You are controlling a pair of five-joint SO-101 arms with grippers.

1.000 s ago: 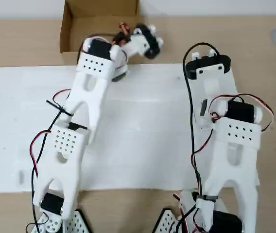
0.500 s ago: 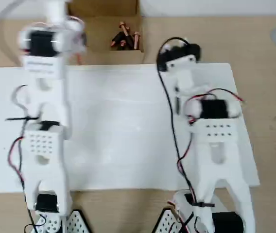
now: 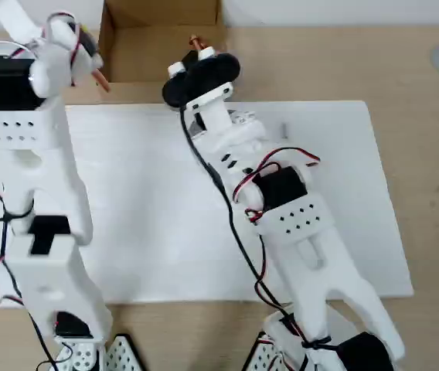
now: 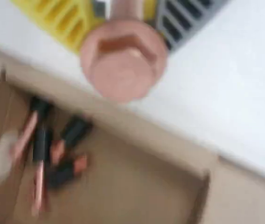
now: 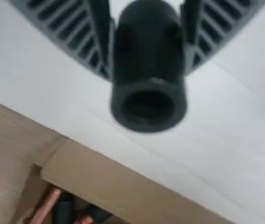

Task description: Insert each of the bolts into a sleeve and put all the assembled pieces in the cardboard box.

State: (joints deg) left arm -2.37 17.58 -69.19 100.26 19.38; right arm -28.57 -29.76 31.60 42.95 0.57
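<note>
Two wrist views: left fingers (image 4: 58, 16) clamp a bolt (image 4: 123, 65), right fingers (image 5: 62, 23) a sleeve (image 5: 149, 70).

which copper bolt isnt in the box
The copper hex-head bolt gripped in the left tool; the other bolts lie inside the brown cardboard box.

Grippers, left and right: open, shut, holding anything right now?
Left gripper: shut on a copper bolt.
Right gripper: shut on a black sleeve.
</note>
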